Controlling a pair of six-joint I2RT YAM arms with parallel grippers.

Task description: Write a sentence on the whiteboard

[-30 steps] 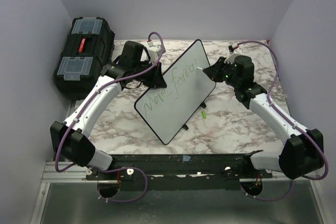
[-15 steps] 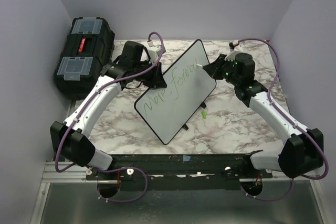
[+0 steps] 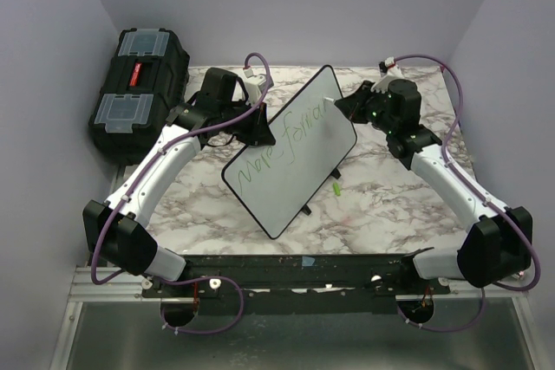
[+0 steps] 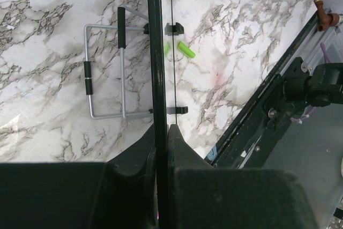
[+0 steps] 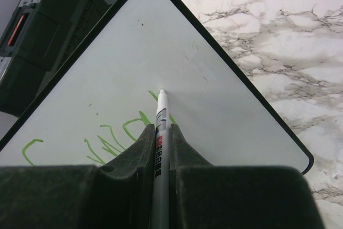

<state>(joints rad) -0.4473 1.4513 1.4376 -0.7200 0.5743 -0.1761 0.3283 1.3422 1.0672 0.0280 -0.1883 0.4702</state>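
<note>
The whiteboard (image 3: pixel 299 158) stands tilted over the middle of the table, its black rim (image 4: pixel 156 52) pinched edge-on by my left gripper (image 4: pixel 162 132), which is shut on it. The sentence (image 3: pixel 282 152) runs in thin green letters along the board's face, and the last strokes show in the right wrist view (image 5: pixel 112 138). My right gripper (image 5: pixel 161 128) is shut on a grey-and-white marker (image 5: pixel 162 108). The marker's tip meets the board (image 5: pixel 214 73) at the end of the last green stroke, near the board's far corner (image 3: pixel 334 101).
A black toolbox (image 3: pixel 139 84) with clear lid compartments sits at the far left. A green marker cap (image 3: pixel 336 188) lies on the marble table just right of the board. The board's wire stand (image 4: pixel 104 73) lies beneath it. Walls close in on both sides.
My right gripper has shifted a little toward the far side with the marker, and the green line has grown slightly. The left arm and the board have stayed put.
</note>
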